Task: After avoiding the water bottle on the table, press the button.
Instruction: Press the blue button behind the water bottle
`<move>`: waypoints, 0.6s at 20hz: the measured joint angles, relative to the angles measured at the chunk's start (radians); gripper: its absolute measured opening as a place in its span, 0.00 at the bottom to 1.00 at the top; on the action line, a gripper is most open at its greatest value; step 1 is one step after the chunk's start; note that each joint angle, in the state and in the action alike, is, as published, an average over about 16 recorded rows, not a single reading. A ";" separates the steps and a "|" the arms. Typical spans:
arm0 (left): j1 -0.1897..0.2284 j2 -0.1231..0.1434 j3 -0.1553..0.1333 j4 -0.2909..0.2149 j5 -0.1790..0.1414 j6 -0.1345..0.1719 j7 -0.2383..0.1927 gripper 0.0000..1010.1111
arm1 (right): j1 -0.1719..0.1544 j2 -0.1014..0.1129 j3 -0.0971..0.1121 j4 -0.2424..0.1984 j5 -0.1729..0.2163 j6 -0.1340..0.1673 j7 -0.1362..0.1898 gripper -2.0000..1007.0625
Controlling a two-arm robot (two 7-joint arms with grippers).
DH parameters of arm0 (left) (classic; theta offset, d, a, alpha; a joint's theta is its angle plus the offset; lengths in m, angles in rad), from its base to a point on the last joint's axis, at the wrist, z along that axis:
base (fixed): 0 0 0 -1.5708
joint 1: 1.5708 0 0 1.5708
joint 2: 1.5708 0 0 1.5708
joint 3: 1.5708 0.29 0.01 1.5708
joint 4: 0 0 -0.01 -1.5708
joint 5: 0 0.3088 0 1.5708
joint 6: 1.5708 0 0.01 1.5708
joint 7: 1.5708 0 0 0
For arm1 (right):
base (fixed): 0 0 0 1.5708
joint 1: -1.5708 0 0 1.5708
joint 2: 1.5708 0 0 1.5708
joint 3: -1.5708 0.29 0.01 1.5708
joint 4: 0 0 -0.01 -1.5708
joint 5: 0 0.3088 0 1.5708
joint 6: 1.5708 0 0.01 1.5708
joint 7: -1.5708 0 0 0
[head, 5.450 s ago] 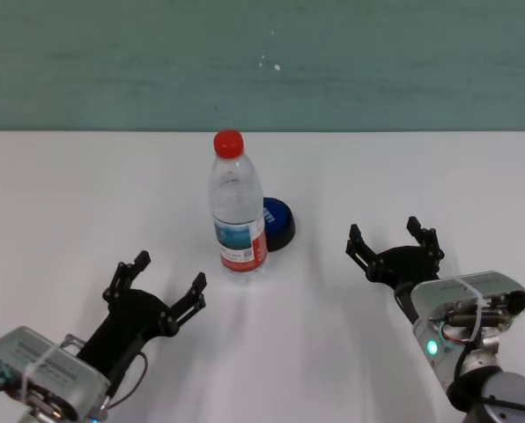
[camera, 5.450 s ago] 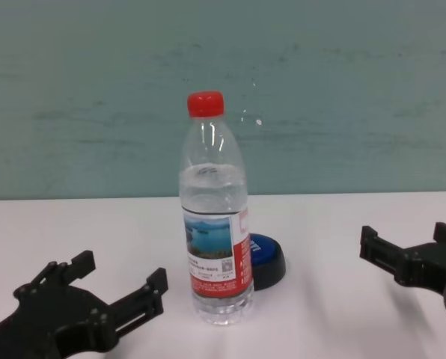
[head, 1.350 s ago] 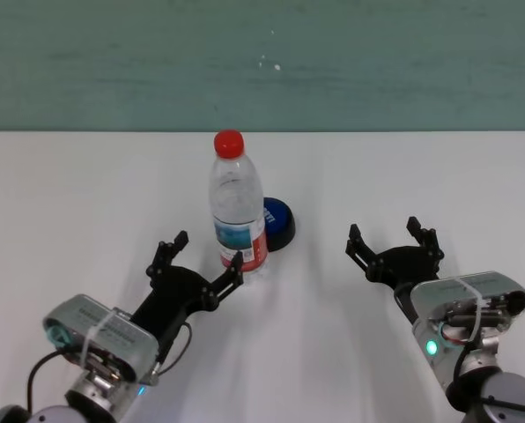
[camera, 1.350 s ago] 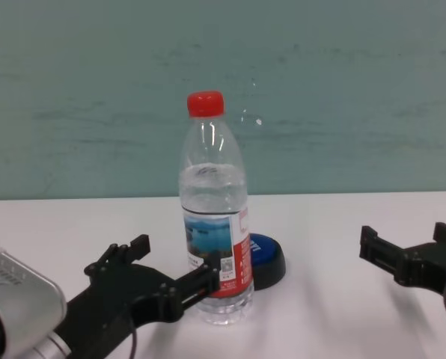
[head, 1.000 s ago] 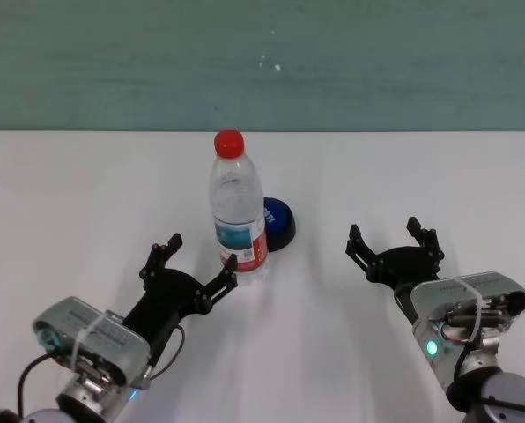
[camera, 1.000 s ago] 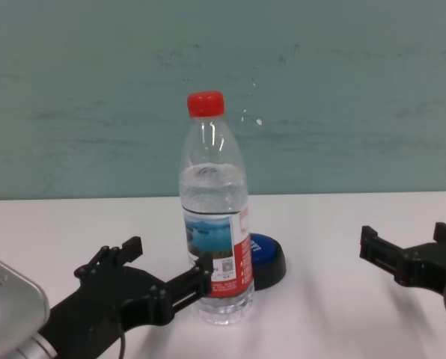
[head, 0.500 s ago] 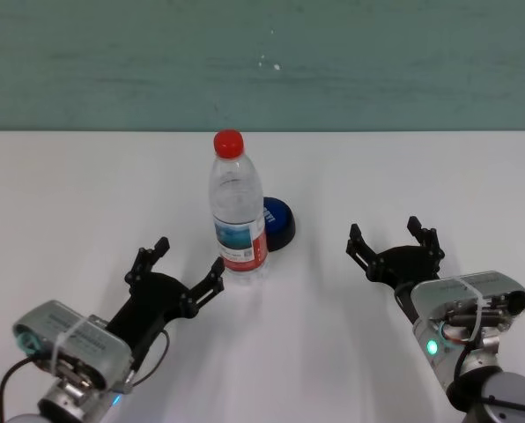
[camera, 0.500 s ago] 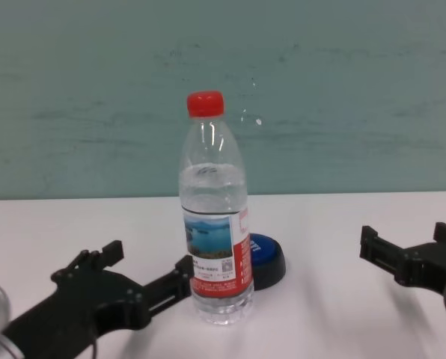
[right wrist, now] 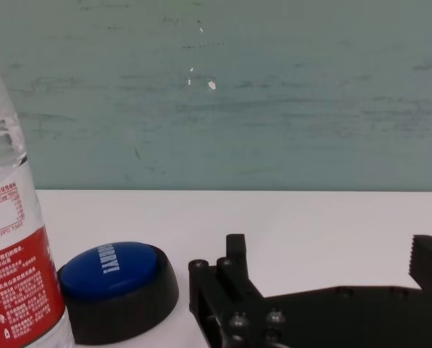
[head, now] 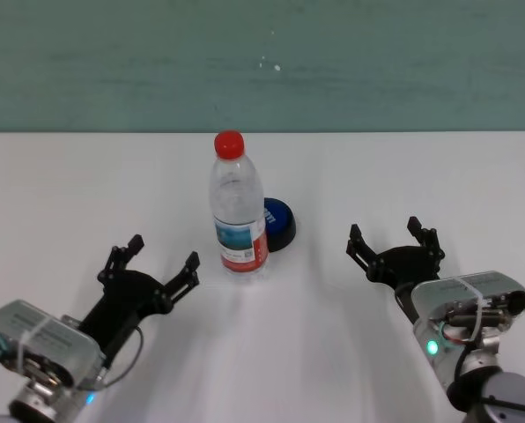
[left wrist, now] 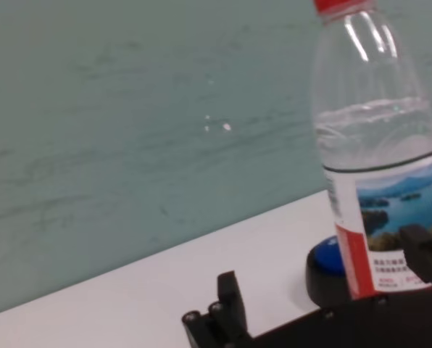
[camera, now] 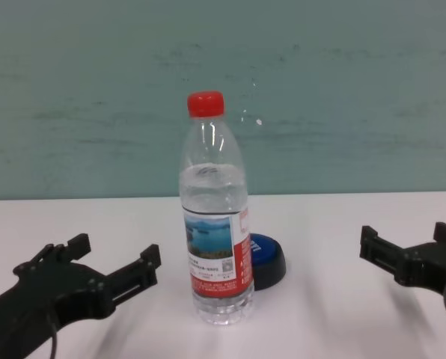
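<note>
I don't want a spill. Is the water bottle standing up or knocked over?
Standing up. The water bottle sits on its base on the table, red cap on top.

The head camera looks forward and steeply down on the desk (head: 403,176), taking in most of its top. The chest camera sits low, near desk level, facing the teal wall head-on. Each wrist camera looks out low over its own end effector toward that wall, close in. All four views share the water bottle (head: 237,210) and the button (head: 278,222) behind it.
</note>
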 joint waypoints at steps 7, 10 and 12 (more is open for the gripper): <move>0.000 0.003 -0.017 0.001 -0.010 0.005 0.002 1.00 | 0.000 0.000 0.000 0.000 0.000 0.000 0.000 1.00; -0.003 0.003 -0.022 0.005 -0.011 0.005 0.003 1.00 | 0.000 0.000 0.000 0.000 0.000 0.000 0.000 1.00; -0.006 0.003 -0.024 0.009 -0.011 0.004 0.003 1.00 | 0.000 0.000 0.000 0.000 0.000 0.000 0.000 1.00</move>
